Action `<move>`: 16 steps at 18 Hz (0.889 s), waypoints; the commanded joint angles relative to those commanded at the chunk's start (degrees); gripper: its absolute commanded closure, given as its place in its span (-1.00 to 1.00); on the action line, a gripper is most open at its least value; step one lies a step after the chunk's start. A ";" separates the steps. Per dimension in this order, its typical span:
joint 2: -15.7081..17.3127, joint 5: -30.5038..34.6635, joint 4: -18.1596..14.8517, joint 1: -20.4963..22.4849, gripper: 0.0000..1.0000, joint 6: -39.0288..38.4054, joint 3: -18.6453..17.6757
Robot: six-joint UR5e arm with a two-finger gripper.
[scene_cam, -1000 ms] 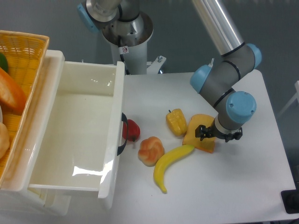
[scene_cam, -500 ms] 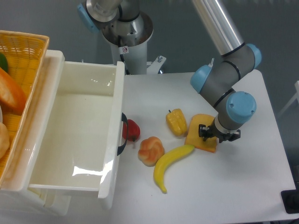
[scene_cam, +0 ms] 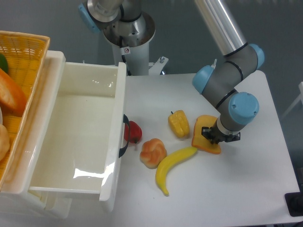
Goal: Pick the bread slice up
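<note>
banana [scene_cam: 171, 166]: nearest the camera, its upper tip touching the bread slice's lower left edge
bread slice [scene_cam: 202, 137]: on the table [scene_cam: 246, 189] right of centre, just beside the yellow pepper [scene_cam: 179, 123]; appears a little tilted
gripper [scene_cam: 214, 135]: over the slice's right side, fingers closed in on the slice as far as can be told
step: the grasp looks made, so a straight, slow lift suits best, lest the slice drag the banana or pepper
risk: a hold near one edge may let the flat slice swing or slip
tub [scene_cam: 120, 94]: white, left of the toys, nothing visible inside
basket [scene_cam: 28, 47]: far left, holds orange and green items, cut off by the frame
</note>
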 joint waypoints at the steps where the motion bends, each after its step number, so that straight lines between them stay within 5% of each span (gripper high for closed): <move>1: 0.09 0.00 0.00 0.00 1.00 0.09 0.00; 8: 2.90 0.26 -0.35 0.61 1.00 5.26 2.80; 16: 4.22 0.18 -4.21 2.63 1.00 22.82 14.05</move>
